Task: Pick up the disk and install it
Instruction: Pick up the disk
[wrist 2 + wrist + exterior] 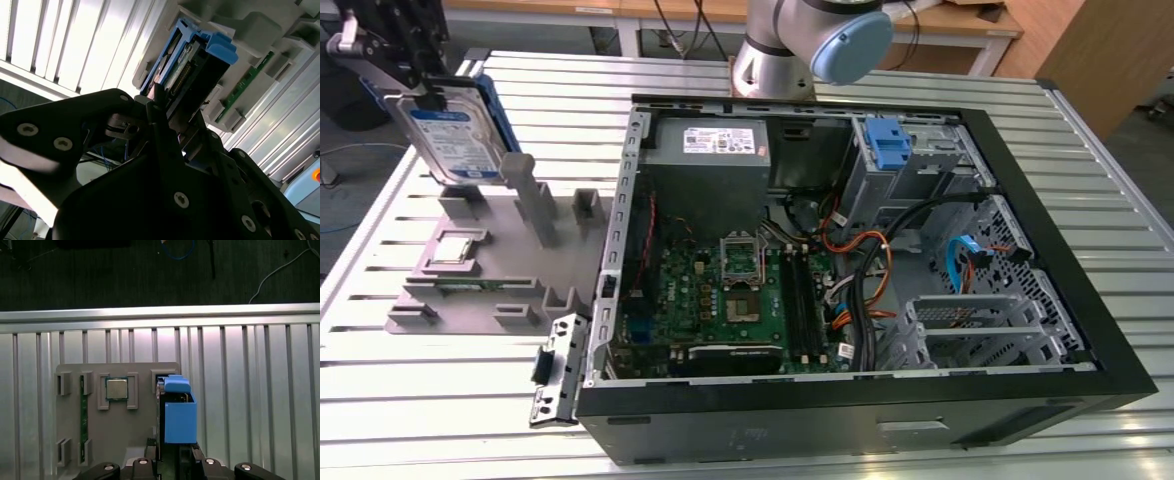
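**Disk held on edge over the parts holder**

The tool point(424, 92) is closed on the upper end of the disk point(456, 140). In the second wrist view one finger point(159, 107) presses against the drive beside its connector end. The disk stands upright at the exterior view's left, over the grey holder point(494, 285) on the table point(400, 420), well apart from the open computer case point(1067, 330). I cannot tell whether its lower edge is clear of the holder's slot.

The grip looks narrow and sits high on a tall, smooth thing, so a sharp arm move could make the drive swing or slip between the fingers. If the lower edge sits in the slot, a sideways pull could drag the holder and unsettle the square chip point(116, 388) seated just beside the disk. Inside the case, loose cables point(881, 260) could snag a rail.

The disk is a flat silver slab with a white-and-blue label on its face, framed by a blue plastic carrier, rigid and hard-edged
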Robot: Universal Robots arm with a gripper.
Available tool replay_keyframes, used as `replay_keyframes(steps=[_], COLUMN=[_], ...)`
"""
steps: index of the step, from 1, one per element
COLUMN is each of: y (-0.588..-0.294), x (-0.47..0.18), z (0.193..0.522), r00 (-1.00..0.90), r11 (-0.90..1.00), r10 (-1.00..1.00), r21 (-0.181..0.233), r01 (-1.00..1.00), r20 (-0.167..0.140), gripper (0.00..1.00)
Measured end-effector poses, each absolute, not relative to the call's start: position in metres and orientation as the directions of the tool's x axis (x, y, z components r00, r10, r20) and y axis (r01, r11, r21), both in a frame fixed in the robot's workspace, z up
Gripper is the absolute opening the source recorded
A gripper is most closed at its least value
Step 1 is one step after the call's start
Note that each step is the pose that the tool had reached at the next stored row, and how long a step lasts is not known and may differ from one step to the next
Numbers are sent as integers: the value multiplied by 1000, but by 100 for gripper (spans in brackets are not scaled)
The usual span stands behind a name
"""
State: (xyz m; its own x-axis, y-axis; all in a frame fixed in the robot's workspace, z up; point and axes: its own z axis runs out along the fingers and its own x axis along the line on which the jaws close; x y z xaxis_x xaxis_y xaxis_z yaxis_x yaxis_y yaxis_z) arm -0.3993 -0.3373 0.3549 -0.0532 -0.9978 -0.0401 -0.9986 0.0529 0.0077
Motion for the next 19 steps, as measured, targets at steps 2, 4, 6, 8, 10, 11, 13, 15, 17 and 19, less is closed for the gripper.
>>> replay_keyframes(steps=[2,4,6,8,10,11,13,15,17,19], y=[-337,-337,-337,-337,-337,-337,-337,-337,-337,-337], x=[-399,-399,-399,-399,-399,-399,-399,-399,-399,-399], z=[356,356,356,356,358,359,362,365,367,368], r00=[-53,-53,-53,-53,-53,-53,-53,-53,-53,-53], r11=[53,53,53,53,53,53,53,53,53,53], r10=[-998,-998,-998,-998,-998,-998,-998,-998,-998,-998], r21=[8,8,8,8,8,8,8,8,8,8], r01=[-999,-999,-999,-999,-999,-999,-999,-999,-999,-999], r20=[-40,-40,-40,-40,-40,-40,-40,-40,-40,-40], gripper=[35,35,35,35,35,35,35,35,35,35])
